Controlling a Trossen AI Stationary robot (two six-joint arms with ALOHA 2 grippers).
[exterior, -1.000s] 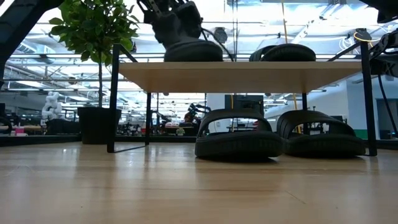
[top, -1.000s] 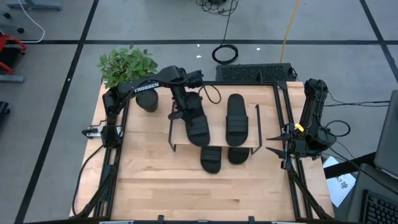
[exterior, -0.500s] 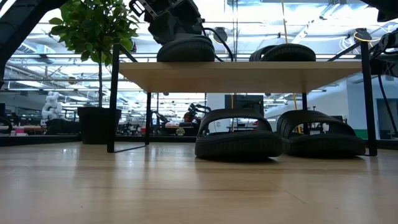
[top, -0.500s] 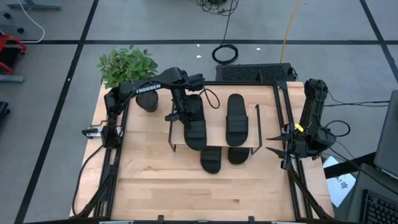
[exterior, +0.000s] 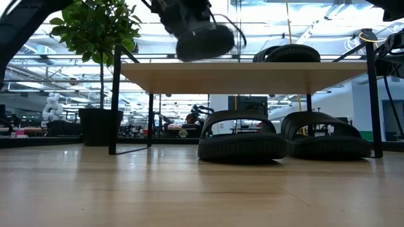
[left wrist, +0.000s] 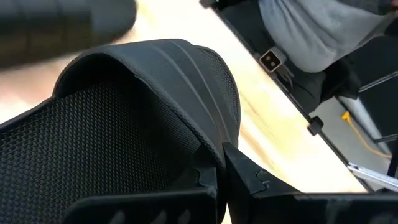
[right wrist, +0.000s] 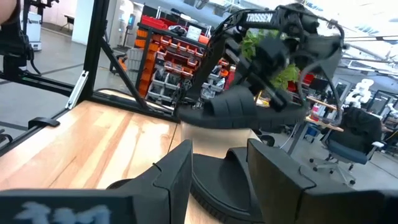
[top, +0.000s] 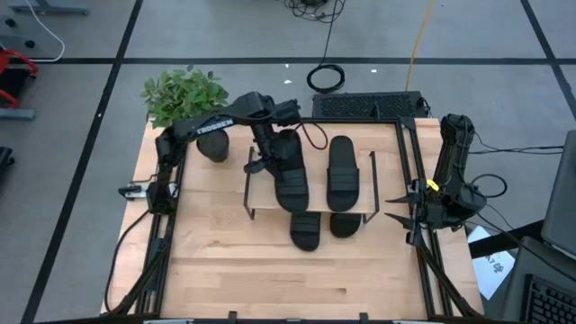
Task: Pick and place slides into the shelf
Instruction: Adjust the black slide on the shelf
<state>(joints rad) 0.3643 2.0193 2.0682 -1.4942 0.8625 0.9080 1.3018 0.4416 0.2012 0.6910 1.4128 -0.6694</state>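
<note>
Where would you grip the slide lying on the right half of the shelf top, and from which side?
Take the slide by one edge of its wide strap, coming straight down from above. It lies flat and sole-down on the shelf, strap arched upward, so the strap is probably the only raised part jaws could close on. The left gripper, shut on the neighbouring slide, crowds that side, so the right side looks freer.

The shelf board covers most of the two lower slides, leaving only their ends showing. In the low view the lifted slide is smeared with blur. The left gripper is closed on that slide's edge, and its fingers can be made out in the left wrist view.
</note>
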